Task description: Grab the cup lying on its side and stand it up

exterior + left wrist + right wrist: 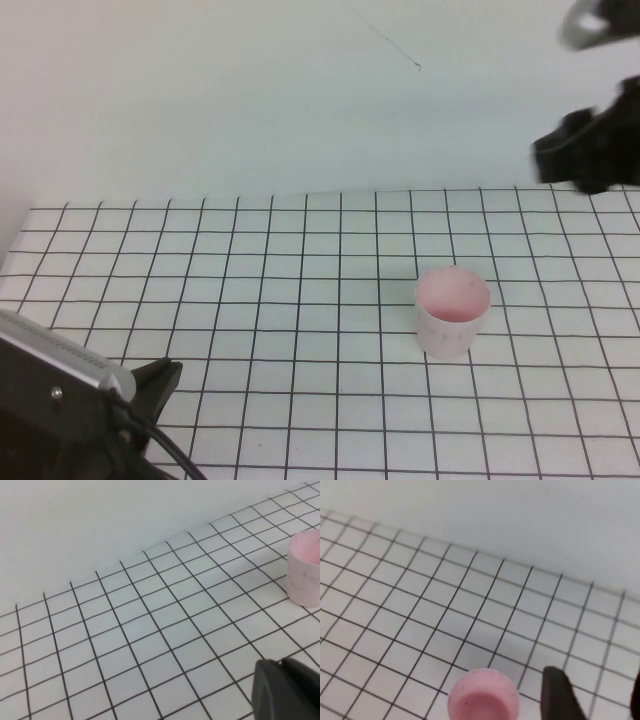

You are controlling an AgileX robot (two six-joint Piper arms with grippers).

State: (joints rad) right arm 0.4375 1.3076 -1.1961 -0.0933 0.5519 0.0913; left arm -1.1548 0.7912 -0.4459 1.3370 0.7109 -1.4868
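- The cup [452, 311] looks light, thin, probably slick; already upright, rim's the grab spot.
- Right gripper [585, 150] at its 2 o'clock, spread, empty.
- Left gripper [150, 385] at 8 o'clock, can't tell.

Left arm [60, 385]: silver-grey box with small screw, black body, black cable [165, 450], black left pincer [155, 385]. Right pincer [590, 145]: matte black, blurred, with a pale grey part above.
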